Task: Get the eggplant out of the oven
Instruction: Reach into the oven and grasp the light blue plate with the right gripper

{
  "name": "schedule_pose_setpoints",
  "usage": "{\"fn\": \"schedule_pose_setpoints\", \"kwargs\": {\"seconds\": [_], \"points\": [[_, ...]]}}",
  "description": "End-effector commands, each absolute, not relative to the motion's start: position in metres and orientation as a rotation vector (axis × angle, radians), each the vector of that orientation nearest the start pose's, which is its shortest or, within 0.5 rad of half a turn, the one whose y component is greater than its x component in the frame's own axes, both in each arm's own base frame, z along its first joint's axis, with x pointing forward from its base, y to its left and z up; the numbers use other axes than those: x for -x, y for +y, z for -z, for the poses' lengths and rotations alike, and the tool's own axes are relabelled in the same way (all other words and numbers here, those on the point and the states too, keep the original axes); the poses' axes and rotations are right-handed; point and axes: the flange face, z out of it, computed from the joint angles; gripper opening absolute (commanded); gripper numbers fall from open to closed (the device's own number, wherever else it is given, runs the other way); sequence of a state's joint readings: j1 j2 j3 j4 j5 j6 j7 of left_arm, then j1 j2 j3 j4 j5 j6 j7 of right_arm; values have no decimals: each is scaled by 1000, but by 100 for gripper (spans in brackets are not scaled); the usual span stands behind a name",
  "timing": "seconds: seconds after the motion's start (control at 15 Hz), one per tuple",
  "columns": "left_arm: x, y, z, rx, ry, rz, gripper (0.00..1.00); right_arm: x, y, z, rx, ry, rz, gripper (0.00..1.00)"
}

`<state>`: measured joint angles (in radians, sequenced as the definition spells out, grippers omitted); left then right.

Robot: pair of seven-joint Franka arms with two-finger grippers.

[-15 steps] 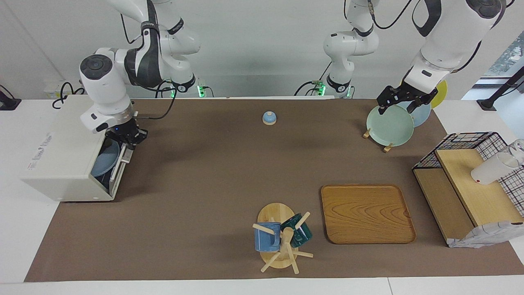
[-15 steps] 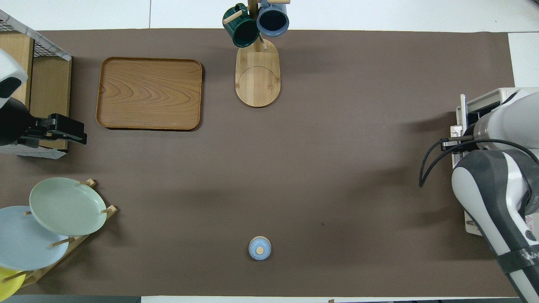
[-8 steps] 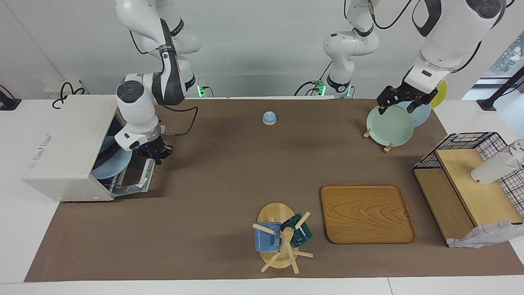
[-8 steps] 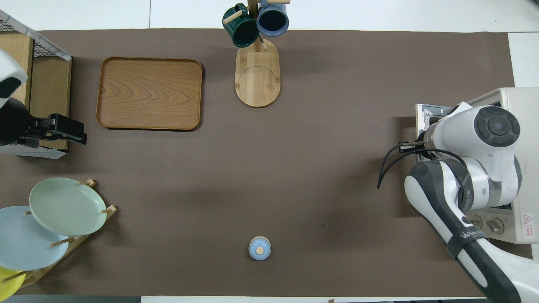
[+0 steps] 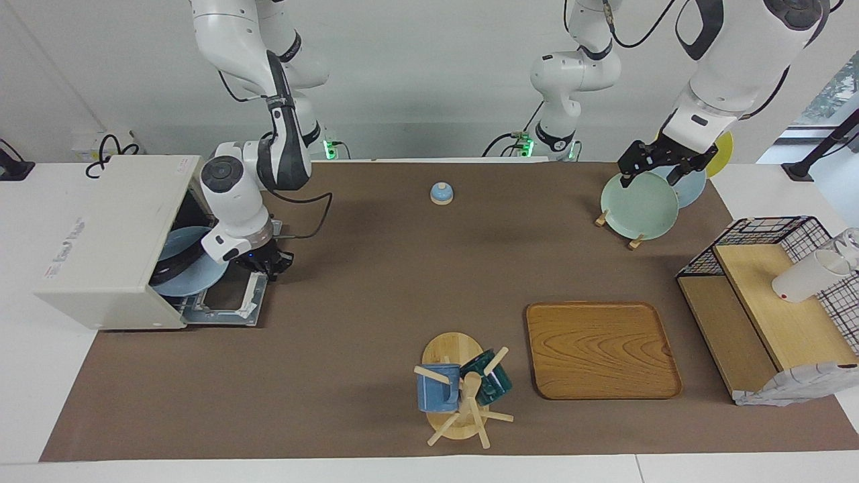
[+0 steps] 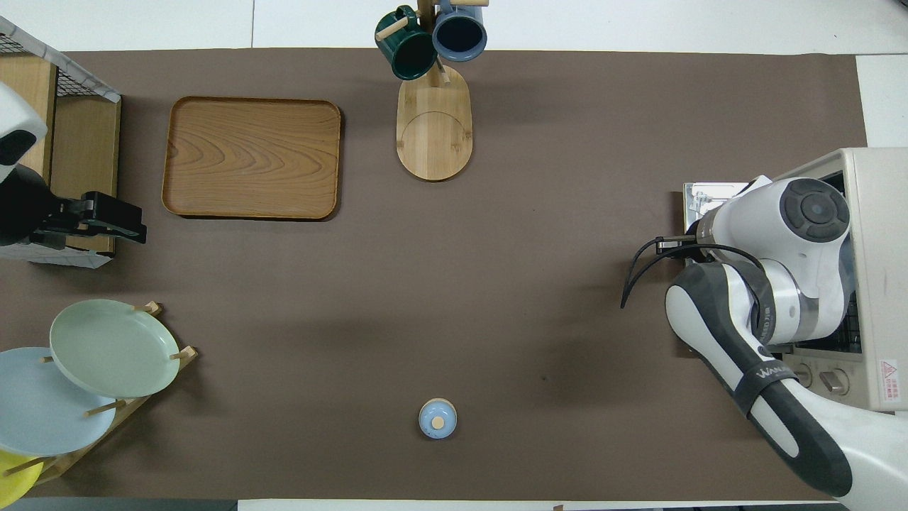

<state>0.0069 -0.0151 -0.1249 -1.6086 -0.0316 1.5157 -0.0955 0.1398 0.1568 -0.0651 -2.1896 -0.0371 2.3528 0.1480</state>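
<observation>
The right tool (image 5: 271,263) is clenched at the free edge of the oven's (image 5: 107,241) door (image 5: 228,295), apparently to keep it folded flat on the table (image 5: 376,282), while the left tool (image 5: 654,176) waits released beside the wooden shelf. That leaves the opening clear. Inside, the eggplant (image 5: 176,265) seems to lie across a pale blue plate (image 5: 194,275), not yet reached.
</observation>
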Motion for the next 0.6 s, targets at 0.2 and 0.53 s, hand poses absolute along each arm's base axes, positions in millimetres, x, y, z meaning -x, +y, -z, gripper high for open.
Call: {"fn": "schedule_pose_setpoints", "kwargs": {"seconds": [0.2,0.53], "points": [[-534,-65,-616,3144,41,-122,100,-567,64,-372,3170,148,-85,15],[-534,-65,-616,3144,44,-122,100,-561,13,-403,3194,209,-149,54]]}}
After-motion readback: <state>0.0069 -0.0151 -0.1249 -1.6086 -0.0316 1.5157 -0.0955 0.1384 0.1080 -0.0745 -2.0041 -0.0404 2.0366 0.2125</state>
